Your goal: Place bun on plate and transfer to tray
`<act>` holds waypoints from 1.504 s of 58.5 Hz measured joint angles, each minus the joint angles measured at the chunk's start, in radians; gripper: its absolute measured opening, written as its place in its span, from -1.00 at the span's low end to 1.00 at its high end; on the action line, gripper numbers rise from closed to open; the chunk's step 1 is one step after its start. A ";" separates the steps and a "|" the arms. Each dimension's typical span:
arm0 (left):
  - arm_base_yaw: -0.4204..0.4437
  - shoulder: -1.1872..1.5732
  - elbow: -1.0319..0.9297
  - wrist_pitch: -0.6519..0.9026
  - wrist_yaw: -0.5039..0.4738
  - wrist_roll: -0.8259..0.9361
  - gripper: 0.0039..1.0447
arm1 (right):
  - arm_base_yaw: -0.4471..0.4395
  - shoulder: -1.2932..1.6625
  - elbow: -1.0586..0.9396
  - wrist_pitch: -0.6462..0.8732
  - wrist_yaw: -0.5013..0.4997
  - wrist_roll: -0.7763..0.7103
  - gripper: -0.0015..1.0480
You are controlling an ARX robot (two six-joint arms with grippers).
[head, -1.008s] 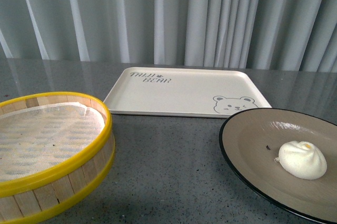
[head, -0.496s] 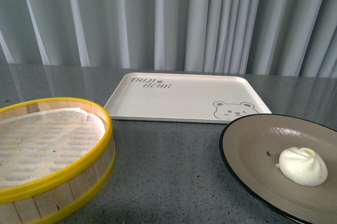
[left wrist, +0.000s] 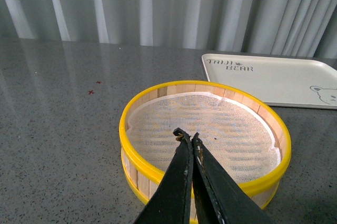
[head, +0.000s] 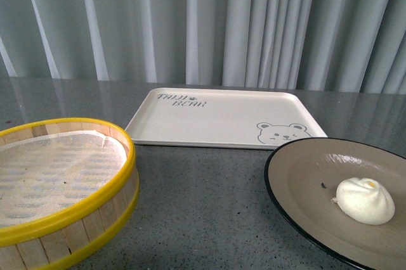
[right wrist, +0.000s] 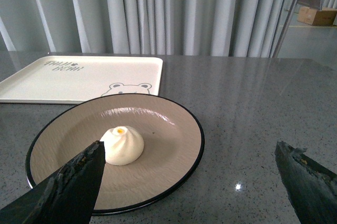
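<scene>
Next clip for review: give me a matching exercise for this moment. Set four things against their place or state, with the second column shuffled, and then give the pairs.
Things:
1. bun
2. tray
3. left gripper
4. right gripper

Place or state:
A. jaws wide apart, holding nothing
B. cream-white, with a bear face drawn near one corner
C. resting on the grey-brown plate
D. jaws shut together, nothing between them

Pairs: 1-C, 2-B, 3-D, 4-A
</scene>
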 joint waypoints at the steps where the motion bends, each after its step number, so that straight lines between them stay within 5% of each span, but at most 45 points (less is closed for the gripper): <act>1: 0.000 -0.002 0.000 -0.002 0.000 0.000 -0.93 | 0.000 0.000 0.000 0.000 0.000 0.000 0.84; 10: 0.000 -0.049 0.000 -0.048 0.000 0.000 -0.93 | 0.000 0.000 0.000 0.000 0.000 0.000 0.84; 15: 0.000 -0.161 0.000 -0.195 0.000 0.000 -0.93 | 0.000 0.000 0.000 0.000 0.000 0.000 0.84; 30: 0.000 -0.201 0.000 -0.208 0.000 -0.001 -0.92 | 0.000 0.000 0.000 0.000 0.000 0.000 0.84; 51: 0.000 -0.201 0.000 -0.208 0.000 0.000 0.27 | 0.000 0.000 0.000 0.000 0.000 0.000 0.84; 57: 0.000 -0.201 0.000 -0.208 -0.001 0.000 0.61 | 0.013 0.061 0.029 0.001 0.105 -0.157 0.84; 64: 0.000 -0.201 0.000 -0.208 0.000 0.000 0.91 | -0.154 0.288 0.169 0.195 -0.060 -0.247 0.84; 73: 0.000 -0.201 0.000 -0.208 0.000 0.000 0.88 | -0.352 0.562 0.327 0.256 -0.196 0.014 0.84; 82: 0.000 -0.202 0.000 -0.208 0.000 0.000 0.88 | -0.438 0.634 0.333 0.079 -0.322 0.513 0.84; 88: 0.000 -0.201 0.000 -0.208 -0.001 0.000 0.88 | -0.451 0.671 0.330 0.015 -0.379 0.705 0.84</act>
